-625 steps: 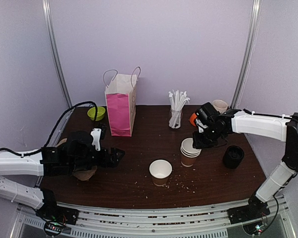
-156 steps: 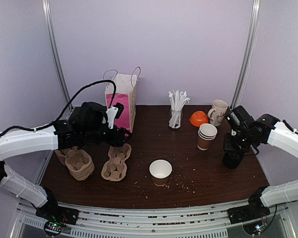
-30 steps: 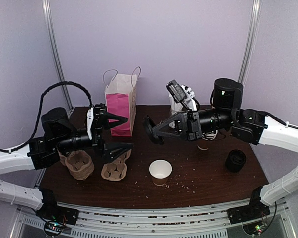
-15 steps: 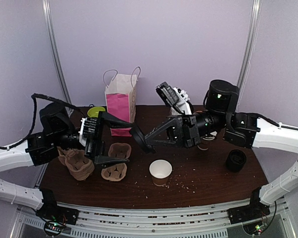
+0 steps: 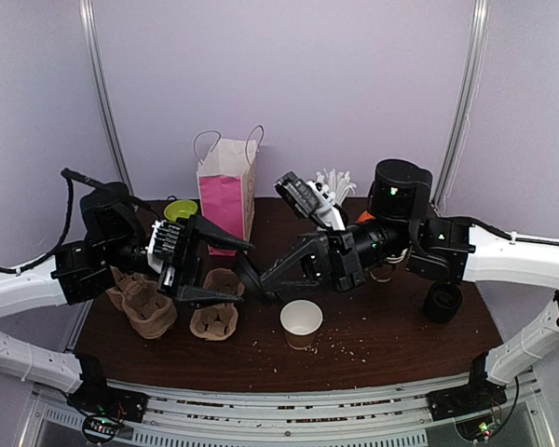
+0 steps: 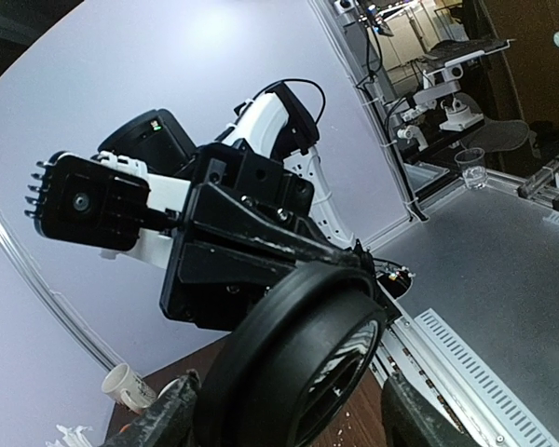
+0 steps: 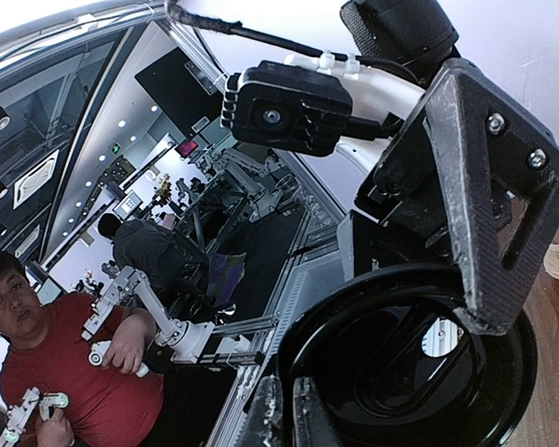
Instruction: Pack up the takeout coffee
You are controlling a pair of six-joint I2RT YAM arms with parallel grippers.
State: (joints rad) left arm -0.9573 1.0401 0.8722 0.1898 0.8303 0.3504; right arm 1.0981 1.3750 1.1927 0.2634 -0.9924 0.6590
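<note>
My right gripper is shut on the rim of a round black plastic lid and holds it in the air above the left middle of the table. In the right wrist view its fingers pinch the lid's edge. My left gripper is open, one finger on each side of the lid, without touching it as far as I can tell. An open brown paper cup with a white rim stands uncovered on the table, below and right of the lid.
One cardboard cup carrier and a stack of them lie at the left. A pink paper bag stands at the back, with a green bowl beside it. A stack of black lids stands at the right. Straws stand behind the right arm.
My right arm has carried the black lid leftward and higher. My left gripper has begun to close, and the lid now sits between its fingers.
</note>
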